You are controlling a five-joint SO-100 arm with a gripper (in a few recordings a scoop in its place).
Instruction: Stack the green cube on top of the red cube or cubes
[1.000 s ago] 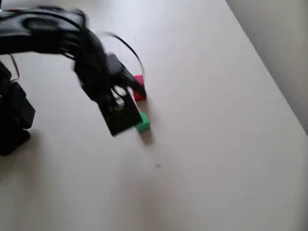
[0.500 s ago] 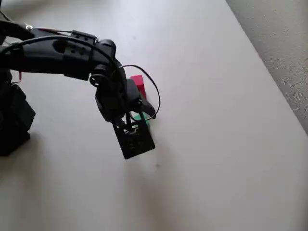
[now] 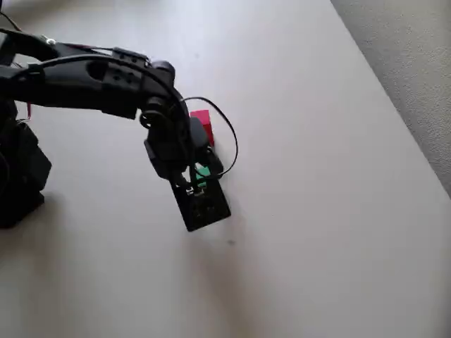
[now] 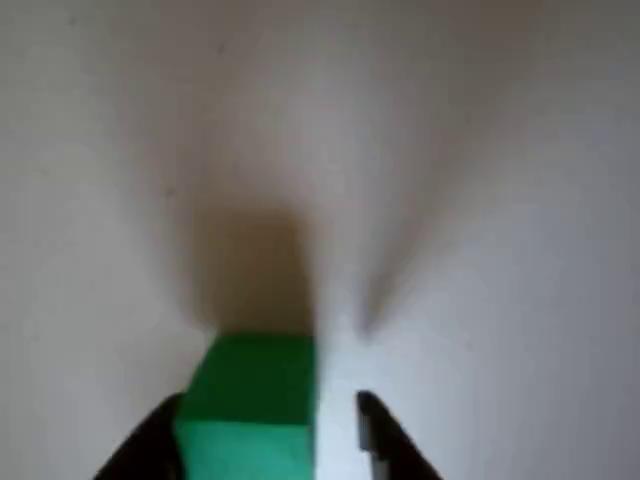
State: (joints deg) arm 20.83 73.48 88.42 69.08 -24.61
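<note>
In the overhead view the black arm (image 3: pixel 91 77) is reaching in from the worktop's left edge, bending down near the middle of the pale worktop (image 3: pixel 317 211), and its gripper (image 3: pixel 200 180) is hanging directly over the green cube (image 3: pixel 201 173), so that just a small patch of green is showing between the black parts. The red cube (image 3: pixel 203 125) is standing upright just beyond it, toward the worktop's far edge, partly covered by the arm's wrist; whether red and green are touching cannot be told from above. A thin black cable (image 3: pixel 227 138) is looping out from the wrist on the side facing the worktop's right edge. In the wrist view the green cube (image 4: pixel 250 408) is sitting low in the picture on the worktop (image 4: pixel 480 150), casting a dark shadow ahead of itself. The gripper (image 4: pixel 268 440) is standing spread around the cube: one dark finger (image 4: pixel 150 445) is lying against or just beside the cube's left face, while the other finger (image 4: pixel 385 440) is standing clear of the right face with a strip of bare surface showing between them, so the cube is sitting inside the jaws without being pinched
</note>
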